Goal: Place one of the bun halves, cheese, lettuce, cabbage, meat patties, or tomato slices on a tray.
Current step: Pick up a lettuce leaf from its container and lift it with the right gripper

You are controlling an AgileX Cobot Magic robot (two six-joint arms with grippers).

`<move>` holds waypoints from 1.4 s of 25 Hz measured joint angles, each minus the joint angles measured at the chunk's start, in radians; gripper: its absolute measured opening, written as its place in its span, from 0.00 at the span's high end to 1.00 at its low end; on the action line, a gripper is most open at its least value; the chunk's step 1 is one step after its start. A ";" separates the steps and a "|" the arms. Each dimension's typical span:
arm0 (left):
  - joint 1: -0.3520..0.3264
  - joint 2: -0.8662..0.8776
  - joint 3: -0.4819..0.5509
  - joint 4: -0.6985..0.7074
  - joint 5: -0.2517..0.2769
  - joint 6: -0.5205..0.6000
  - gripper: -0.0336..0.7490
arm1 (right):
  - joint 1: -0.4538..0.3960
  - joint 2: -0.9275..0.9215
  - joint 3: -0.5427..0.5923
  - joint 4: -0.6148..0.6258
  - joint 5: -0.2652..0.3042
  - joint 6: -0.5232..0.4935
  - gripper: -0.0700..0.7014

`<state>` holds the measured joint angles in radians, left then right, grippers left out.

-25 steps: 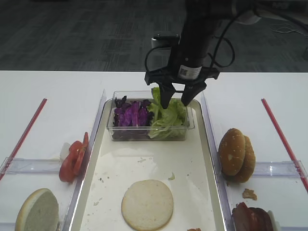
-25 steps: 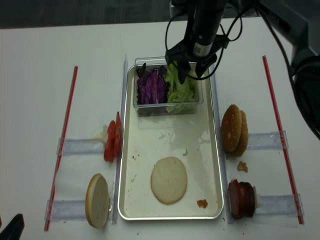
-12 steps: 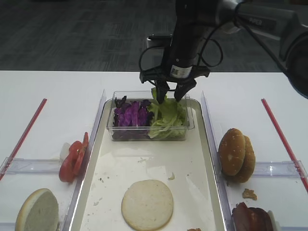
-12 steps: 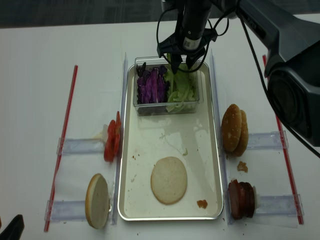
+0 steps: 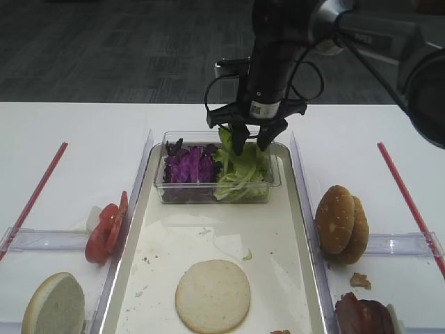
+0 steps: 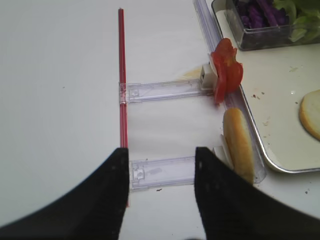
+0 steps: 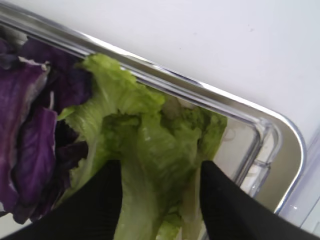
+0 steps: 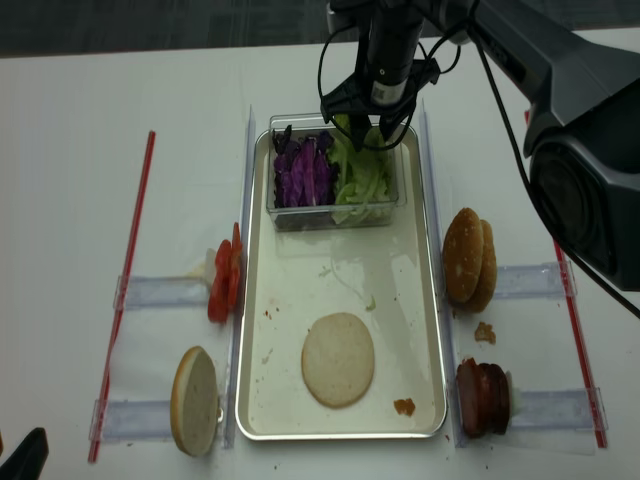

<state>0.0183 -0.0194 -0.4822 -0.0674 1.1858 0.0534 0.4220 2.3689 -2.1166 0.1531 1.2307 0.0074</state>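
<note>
our right gripper (image 7: 160, 200) has its jaws open around the lettuce (image 7: 150, 150) in the clear tub (image 5: 268, 182) at the far end of the tray (image 5: 300, 209), so we might grab extra leaves or some purple cabbage (image 7: 35, 125) beside it.

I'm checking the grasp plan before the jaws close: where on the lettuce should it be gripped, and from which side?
Grip the lettuce across its raised, folded middle, coming straight down from above. It lies in the clear tub beside the cabbage, so the walls block the sides. The open right gripper already straddles that fold.
</note>
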 joint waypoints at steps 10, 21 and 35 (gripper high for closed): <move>0.000 0.000 0.000 0.000 0.000 0.000 0.58 | 0.000 0.012 0.000 0.004 0.000 0.000 0.63; 0.000 0.000 0.000 0.000 0.000 0.000 0.58 | 0.000 0.009 0.000 0.029 0.000 0.000 0.86; 0.000 0.000 0.000 0.000 0.000 0.000 0.58 | 0.000 -0.127 0.020 0.062 0.004 0.002 0.87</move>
<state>0.0183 -0.0194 -0.4822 -0.0674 1.1858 0.0534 0.4220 2.2424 -2.0962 0.2154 1.2344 0.0092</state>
